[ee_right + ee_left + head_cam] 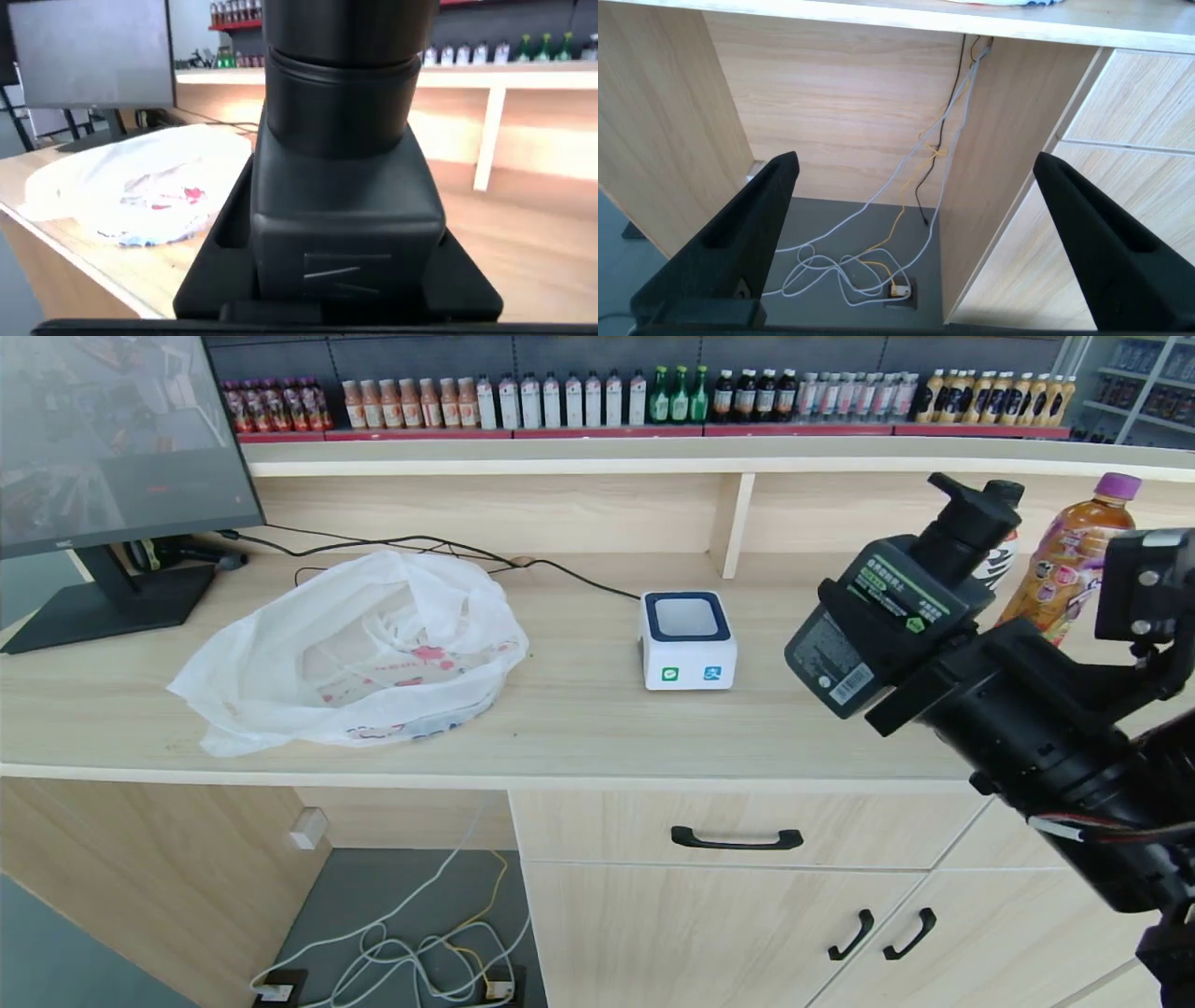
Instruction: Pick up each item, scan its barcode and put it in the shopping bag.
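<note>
While it is being held aloft, black bottle [882,616]: is being carried above the bench [579,728], to the right of the scanner [687,639], tilted with its cap end up and away. The barcode [851,683] near its lower end is being turned outward, apparently so that it can be offered to the reader.
Right claw [920,689]: is being clenched on the black bottle around the middle of its body, with the barcode patch left uncovered.
Scanner: is being left standing mid-bench with its window facing up, between the shopping bag [355,649] and the raised bottle. It is judged to be the next stop, since the code is not yet being presented over it.
Shopping bag: is being left slumped on the bench, left of the scanner. Its mouth cannot be made out clearly, so care is likely to be needed at the drop.
Left claw [915,168]: is being held below the bench edge, released, spread wide and empty, well clear of the working area.
Waiting items: an orange drink bottle [1074,555] and a white-labelled bottle [1006,553], partly hidden, are being left standing at the right rear of the bench, behind the raised bottle.
</note>
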You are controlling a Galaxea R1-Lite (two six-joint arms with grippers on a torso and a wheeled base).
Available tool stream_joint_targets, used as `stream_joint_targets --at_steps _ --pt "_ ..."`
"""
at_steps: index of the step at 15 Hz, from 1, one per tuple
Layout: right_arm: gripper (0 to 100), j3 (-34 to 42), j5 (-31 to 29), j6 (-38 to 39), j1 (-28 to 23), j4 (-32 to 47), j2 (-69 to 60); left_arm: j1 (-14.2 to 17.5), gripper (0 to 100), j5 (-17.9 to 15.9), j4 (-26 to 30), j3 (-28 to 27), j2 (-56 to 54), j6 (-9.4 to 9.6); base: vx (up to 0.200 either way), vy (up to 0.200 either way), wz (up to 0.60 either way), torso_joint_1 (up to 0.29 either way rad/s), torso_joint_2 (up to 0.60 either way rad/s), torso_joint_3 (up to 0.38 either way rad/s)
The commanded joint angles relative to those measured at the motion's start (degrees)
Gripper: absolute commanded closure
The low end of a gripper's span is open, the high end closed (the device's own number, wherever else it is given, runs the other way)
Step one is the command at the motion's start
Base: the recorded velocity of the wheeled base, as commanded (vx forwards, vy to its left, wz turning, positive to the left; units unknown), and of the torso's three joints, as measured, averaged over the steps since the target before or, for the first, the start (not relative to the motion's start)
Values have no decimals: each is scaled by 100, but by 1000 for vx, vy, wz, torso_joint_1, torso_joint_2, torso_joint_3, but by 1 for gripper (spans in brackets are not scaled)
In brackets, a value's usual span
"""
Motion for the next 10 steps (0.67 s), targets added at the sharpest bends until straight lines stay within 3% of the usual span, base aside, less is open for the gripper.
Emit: stream_joint_targets --at_steps 1,4,7,10 --pt "100 590 -84 125 -56 -14 15 -1 0 1 0 0 -1 -5 0 0 0 0 0 0" --pt "100 713 -84 178 -470 -14 -20 -1 0 1 0 0 -1 -5 0 0 0 0 0 0" --pt "100 766 -84 204 -557 -14 -125 -1 0 1 0 0 -1 -31 0 0 0 0 0 0" --pt "100 766 -84 275 -593 -14 -178 -1 0 10 0 0 -1 -57 0 200 0 -6 -2 -1"
